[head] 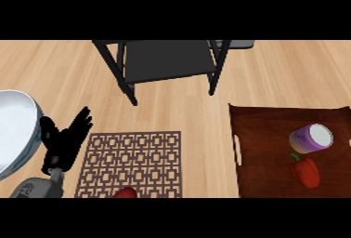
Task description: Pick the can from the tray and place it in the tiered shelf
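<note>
Head view: can point(312, 138) on the tray point(257, 122) at right, only the left hand point(65, 139) in sight, far off at left.

Stood upright on the dark brown tray, pale lid end turned up, purple body below, so long axis ran roughly vertical. Sat just above a red pepper point(306, 171) on the same tray, near but apart from it. Well apart from the left hand's fingers point(82, 120), which stood straight and spread, gripping nothing, beside a white bowl point(15, 122) and the patterned mat point(130, 162). Right hand nowhere visible, fingers impossible to judge. Likely a job for the right side, the tray lying on that side of the surface point(288, 69). Tiered shelf point(168, 58) stood up and left of the can, at top centre.
</note>
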`<state>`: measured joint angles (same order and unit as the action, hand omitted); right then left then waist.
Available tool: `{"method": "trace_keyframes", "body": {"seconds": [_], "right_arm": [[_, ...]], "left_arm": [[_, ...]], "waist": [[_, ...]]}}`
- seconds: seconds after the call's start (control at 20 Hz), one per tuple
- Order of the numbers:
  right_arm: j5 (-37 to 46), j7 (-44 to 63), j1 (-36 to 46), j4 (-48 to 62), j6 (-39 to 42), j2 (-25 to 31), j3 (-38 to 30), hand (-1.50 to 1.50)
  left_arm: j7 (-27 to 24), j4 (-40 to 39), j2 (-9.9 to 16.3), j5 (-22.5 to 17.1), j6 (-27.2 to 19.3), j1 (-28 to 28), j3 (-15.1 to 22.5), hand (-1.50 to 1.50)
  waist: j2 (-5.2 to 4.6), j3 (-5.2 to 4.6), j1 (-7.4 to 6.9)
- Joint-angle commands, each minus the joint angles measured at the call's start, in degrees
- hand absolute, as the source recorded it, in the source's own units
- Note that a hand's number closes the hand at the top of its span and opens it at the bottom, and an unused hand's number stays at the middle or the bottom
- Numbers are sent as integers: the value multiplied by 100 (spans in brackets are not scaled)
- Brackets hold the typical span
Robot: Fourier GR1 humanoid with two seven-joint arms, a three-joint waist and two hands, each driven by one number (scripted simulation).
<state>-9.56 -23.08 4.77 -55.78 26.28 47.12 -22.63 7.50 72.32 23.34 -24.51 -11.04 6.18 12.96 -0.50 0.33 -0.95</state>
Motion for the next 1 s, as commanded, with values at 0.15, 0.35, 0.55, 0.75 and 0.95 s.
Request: {"method": "trace_keyframes", "body": {"seconds": [0.15, 0.35, 0.55, 0.75, 0.95], "right_arm": [[373, -632, 343, 754, 1529, 925, 286, -150], [377, -39, 205, -26, 1768, 1057, 534, -150], [446, 1268, 507, -838, 1290, 828, 837, -150], [394, 2724, 717, -1783, 609, 402, 1026, -150], [718, 3290, 457, -2395, 206, 306, 1059, -150]], "left_arm": [[310, -41, 6, -31, 63, -50, -163, 0], [433, 482, -1, 92, -146, -344, -128, 0], [692, 533, -66, 73, -96, -207, -161, 0], [339, 208, -118, 183, 18, -293, -257, 0], [394, -160, -281, 299, 37, 135, -299, 0]], "waist": [[35, -27, 34], [63, -34, 71], [64, -40, 90], [67, -47, 110], [56, -42, 176]]}}
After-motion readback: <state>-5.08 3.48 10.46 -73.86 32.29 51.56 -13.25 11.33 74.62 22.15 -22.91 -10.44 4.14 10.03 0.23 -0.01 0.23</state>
